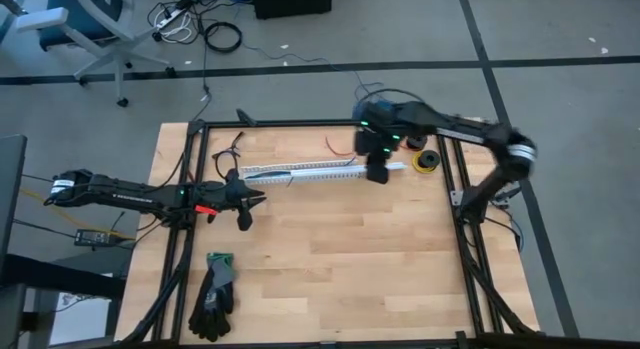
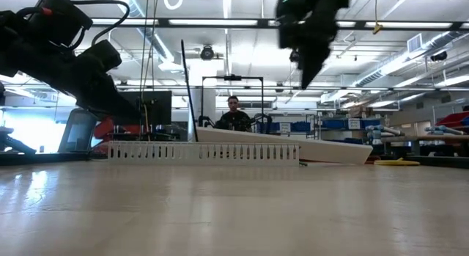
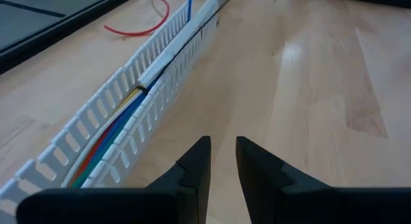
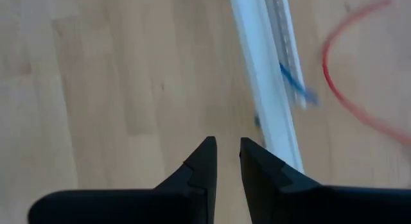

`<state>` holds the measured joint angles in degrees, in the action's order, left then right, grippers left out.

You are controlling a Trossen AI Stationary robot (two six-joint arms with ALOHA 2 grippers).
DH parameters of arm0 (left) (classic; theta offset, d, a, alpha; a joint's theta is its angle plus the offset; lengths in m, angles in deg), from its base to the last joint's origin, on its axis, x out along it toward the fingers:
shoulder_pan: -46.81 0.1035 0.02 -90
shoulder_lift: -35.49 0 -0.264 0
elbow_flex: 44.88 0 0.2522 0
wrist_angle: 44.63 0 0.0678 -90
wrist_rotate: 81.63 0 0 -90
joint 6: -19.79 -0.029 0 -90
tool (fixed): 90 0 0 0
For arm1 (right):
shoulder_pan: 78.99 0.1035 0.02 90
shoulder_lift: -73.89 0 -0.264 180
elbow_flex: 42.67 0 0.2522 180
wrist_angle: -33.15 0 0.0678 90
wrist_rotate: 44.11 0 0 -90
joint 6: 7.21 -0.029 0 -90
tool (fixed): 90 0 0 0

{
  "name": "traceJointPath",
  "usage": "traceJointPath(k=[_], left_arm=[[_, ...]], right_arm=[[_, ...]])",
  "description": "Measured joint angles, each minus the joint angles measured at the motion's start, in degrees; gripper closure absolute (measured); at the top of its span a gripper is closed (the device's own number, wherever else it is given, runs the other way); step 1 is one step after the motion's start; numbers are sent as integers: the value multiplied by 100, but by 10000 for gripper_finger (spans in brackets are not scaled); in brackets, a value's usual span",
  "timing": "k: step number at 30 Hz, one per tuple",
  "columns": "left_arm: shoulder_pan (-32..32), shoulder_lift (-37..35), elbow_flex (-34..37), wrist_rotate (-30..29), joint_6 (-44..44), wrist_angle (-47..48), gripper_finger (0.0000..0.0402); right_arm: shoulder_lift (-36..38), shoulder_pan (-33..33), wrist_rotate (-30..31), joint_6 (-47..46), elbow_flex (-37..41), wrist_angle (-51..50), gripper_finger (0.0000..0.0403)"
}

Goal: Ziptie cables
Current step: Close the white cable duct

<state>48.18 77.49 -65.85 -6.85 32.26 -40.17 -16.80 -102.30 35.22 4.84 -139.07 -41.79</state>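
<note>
A: Where were the cables (image 3: 119, 124)?
B: Lying inside the white channel (image 1: 300, 172) on the table (image 1: 330, 259). My left tool (image 3: 222, 161) and right tool (image 4: 227, 161) hovered nearly closed, gripping nothing.
A: Step?
B: Approach, I judged; next needs a ziptie.

I'm seeing two arms over the table, so two grippers: the left gripper (image 1: 258, 197) and the right gripper (image 1: 377, 173). One white slotted channel (image 1: 300, 172) is lying there, with one bundle of cables (image 3: 109, 137) sitting in it, and I'm counting four colours showing: yellow, red, blue, green. One loose red wire (image 1: 338, 146), one yellow roll (image 1: 427, 161), one pair of gloves (image 1: 215, 294). One person (image 2: 234, 114) is sitting in the background.
</note>
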Motion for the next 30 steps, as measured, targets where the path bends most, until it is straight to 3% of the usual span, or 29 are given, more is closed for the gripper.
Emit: traceJointPath(k=[8, 12, 16, 19, 23, 30], left_arm=[[-2, 0, 0, 0, 21, -26, 319], [-2, 0, -1, -13, 9, -41, 319], [0, 2, 0, -118, -25, -211, 319], [2, 1, 0, -187, -37, -408, 319], [2, 0, -1, -205, -42, -579, 319], [2, 0, 0, -210, -313, -644, 319]], right_arm=[[2916, 285, 887, -2020, 2988, 408, 355], [4446, 446, 985, -2882, 4850, 1555, 356], [5428, 381, 1125, -3233, 6194, 3155, 357], [5726, 238, 1399, -3491, 6587, 4009, 358], [5777, 102, 1743, -3900, 6637, 3884, 365], [5513, 76, 1650, -3707, 6637, 4355, 376]])
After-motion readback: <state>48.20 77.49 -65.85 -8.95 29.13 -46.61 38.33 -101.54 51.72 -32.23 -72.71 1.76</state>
